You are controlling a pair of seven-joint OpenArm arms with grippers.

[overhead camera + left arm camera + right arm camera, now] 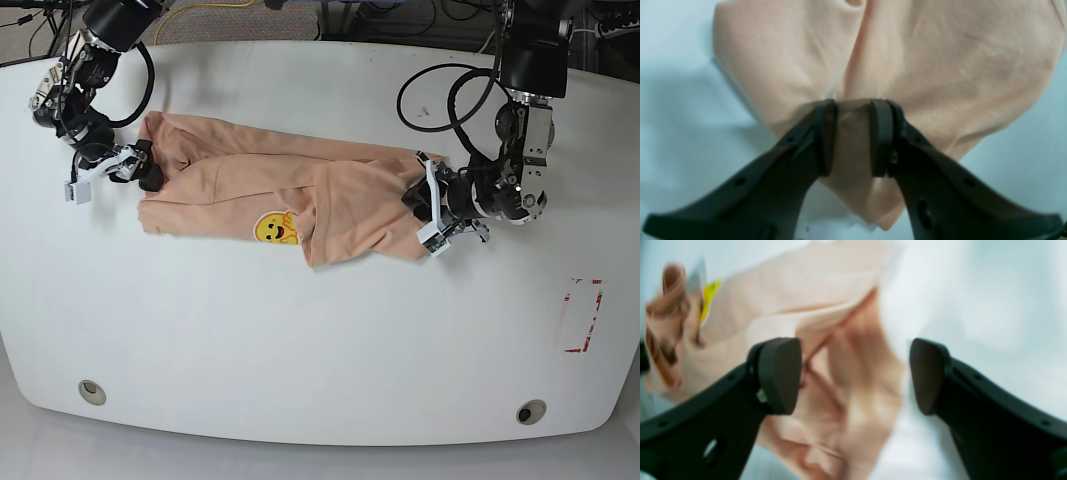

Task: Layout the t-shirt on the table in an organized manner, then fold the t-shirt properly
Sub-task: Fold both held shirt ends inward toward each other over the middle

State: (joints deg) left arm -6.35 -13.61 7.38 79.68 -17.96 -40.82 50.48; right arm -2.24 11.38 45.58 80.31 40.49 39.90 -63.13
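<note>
The peach t-shirt (pixel 290 190) lies crumpled and stretched sideways across the white table (pixel 300 350), with its yellow smiley print (pixel 273 229) facing up near the front edge. My left gripper (pixel 853 133) is shut on a fold of the t-shirt (pixel 940 66) at its right end; in the base view this gripper (pixel 418 200) sits low at that end. My right gripper (pixel 855 376) is open, its jaws wide apart over bunched t-shirt fabric (pixel 840 323). In the base view it (pixel 147 168) is at the shirt's left end.
A red dashed rectangle (pixel 582 316) marks the table at the right. Two grommet holes (pixel 92 391) (pixel 531 411) sit near the front edge. Black cables (pixel 440 95) loop on the table behind the left arm.
</note>
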